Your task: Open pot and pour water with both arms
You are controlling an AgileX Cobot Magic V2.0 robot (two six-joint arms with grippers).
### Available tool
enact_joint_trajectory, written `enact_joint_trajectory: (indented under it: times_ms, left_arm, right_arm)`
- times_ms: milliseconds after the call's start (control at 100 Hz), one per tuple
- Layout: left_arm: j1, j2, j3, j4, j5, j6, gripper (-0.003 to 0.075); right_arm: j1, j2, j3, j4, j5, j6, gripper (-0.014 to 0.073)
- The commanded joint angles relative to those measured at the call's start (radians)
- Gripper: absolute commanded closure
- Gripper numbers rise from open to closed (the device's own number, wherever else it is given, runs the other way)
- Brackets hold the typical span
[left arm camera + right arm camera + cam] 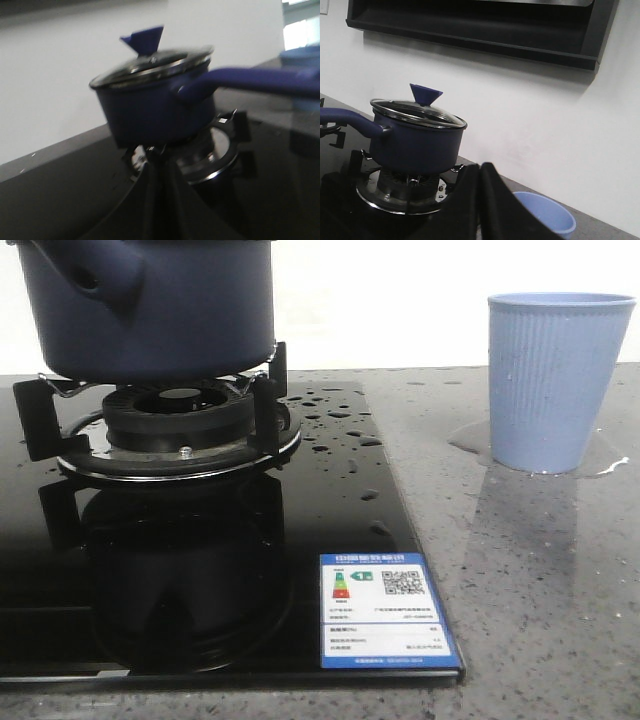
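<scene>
A plain white wall (530, 125) is seen beyond the right pincer, with a dark rectangular range hood (480, 30) mounted high on it. A speckled grey stone surface (540, 580) is lit brightly. A bright window (301, 30) is glimpsed.

My front camera sits low and close, facing the dark navy-blue round pot (150, 305) and light blue ribbed cup (555, 380). Both wrist cameras look at that pot from opposite sides, farther back.
</scene>
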Motion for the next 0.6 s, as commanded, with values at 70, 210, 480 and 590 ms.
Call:
enact_joint_trajectory:
  times_ms: [70,210,480,590]
  left_arm:
    - [-0.001,-0.010,0.021,0.566,-0.114,-0.563,0.0740]
    - [-0.001,-0.012,0.096,0.781,-0.194,-0.817,0.0740]
    - [0.001,-0.014,0.222,0.772,-0.214,-1.020,0.0740]
    - [0.028,-0.023,0.220,0.751,-0.157,-1.034,0.0740]
  right_arm:
    - [-0.006,0.010,-0.025,0.020,-0.005,0.002,0.0662]
    - [-0.006,0.010,-0.025,0.020,-0.005,0.002,0.0662]
    - [-0.006,0.010,-0.025,0.020,-0.005,0.002,0.0662]
    - [-0.006,0.010,-0.025,0.020,-0.005,0.002,0.0662]
